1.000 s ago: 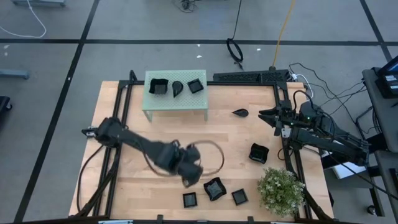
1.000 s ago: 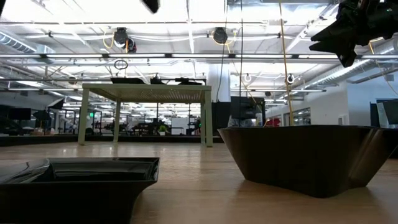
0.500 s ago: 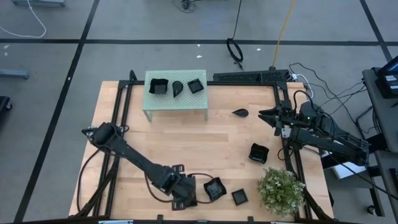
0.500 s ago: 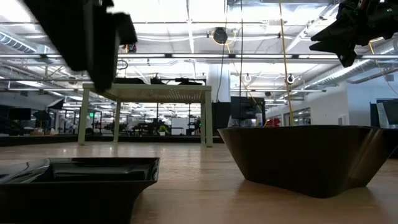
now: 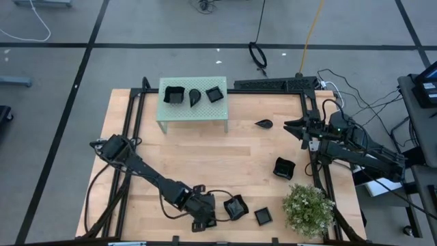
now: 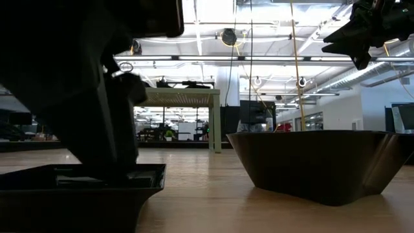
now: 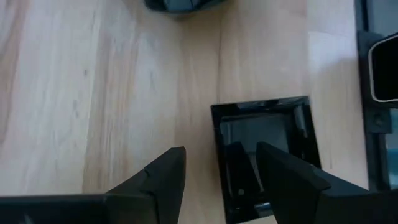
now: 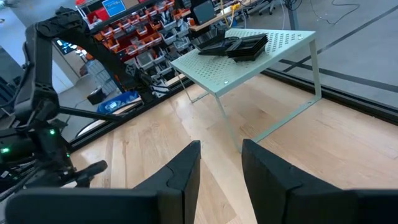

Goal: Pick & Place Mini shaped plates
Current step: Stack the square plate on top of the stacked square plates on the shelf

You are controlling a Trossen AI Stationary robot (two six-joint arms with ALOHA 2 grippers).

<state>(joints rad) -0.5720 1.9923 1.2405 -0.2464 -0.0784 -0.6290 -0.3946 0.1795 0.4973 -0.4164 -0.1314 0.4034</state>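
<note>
Wooden table (image 5: 205, 160), unlabelled square plate (image 7: 264, 146) between open left gripper (image 7: 219, 169).

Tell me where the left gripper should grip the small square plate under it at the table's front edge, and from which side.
Grip one raised side wall of the square plate, coming straight down with the open left gripper: one finger inside the well, the other outside. The plate lies flat and shallow, so only its upright rim offers purchase.
</note>
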